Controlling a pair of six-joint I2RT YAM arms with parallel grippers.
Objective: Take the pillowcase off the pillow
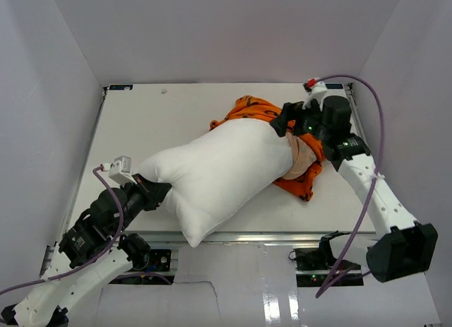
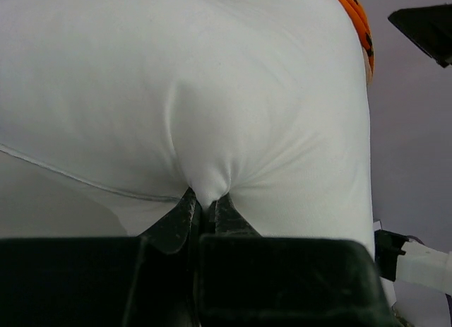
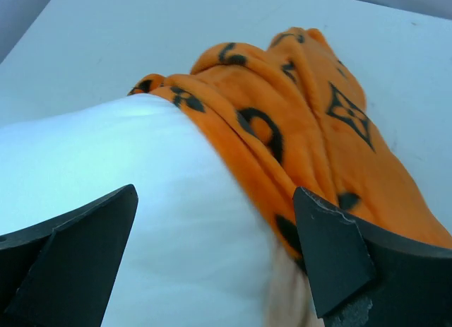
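Observation:
The white pillow (image 1: 226,171) lies diagonally across the table, most of it bare. The orange pillowcase (image 1: 248,109) with dark motifs is bunched over the pillow's far right end, its cream lining (image 1: 302,157) showing. My left gripper (image 1: 150,188) is shut on the pillow's near left end; in the left wrist view the white fabric (image 2: 205,129) is pinched between the fingers (image 2: 180,217). My right gripper (image 1: 288,119) is open above the pillowcase's edge; in the right wrist view its fingertips (image 3: 332,249) straddle white pillow (image 3: 141,221) and orange cloth (image 3: 304,122).
The white table (image 1: 162,122) is enclosed by pale walls at the left, back and right. A purple cable (image 1: 374,129) loops along the right arm. The pillow's lower corner reaches over the table's near edge (image 1: 282,236).

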